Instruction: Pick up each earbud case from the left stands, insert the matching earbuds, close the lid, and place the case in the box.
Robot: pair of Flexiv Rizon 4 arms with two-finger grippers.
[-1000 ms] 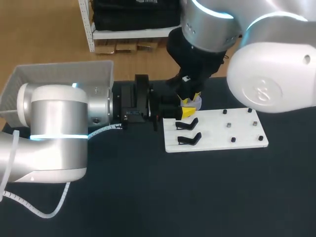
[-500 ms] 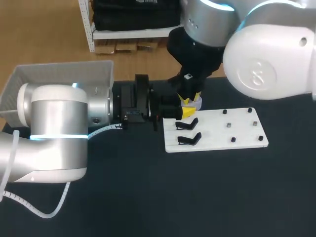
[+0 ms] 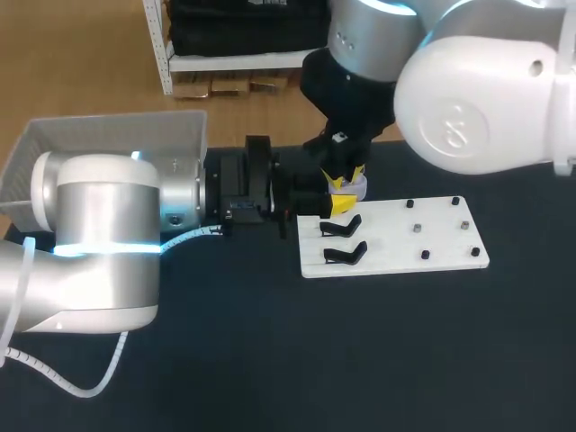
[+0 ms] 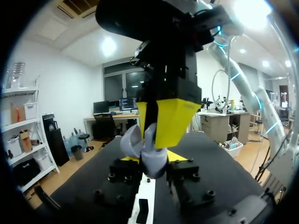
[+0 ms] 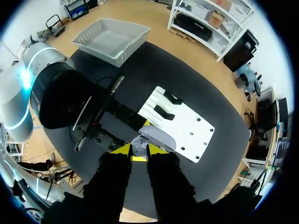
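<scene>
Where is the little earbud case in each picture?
Head view: the earbud case sits past the white board's far edge, under the right gripper.
Left wrist view: the earbud case, lid open, is held by the left gripper.
Right wrist view: the earbud case is just ahead of the right gripper, beside the white board.
Shared landmark: the white board.
</scene>
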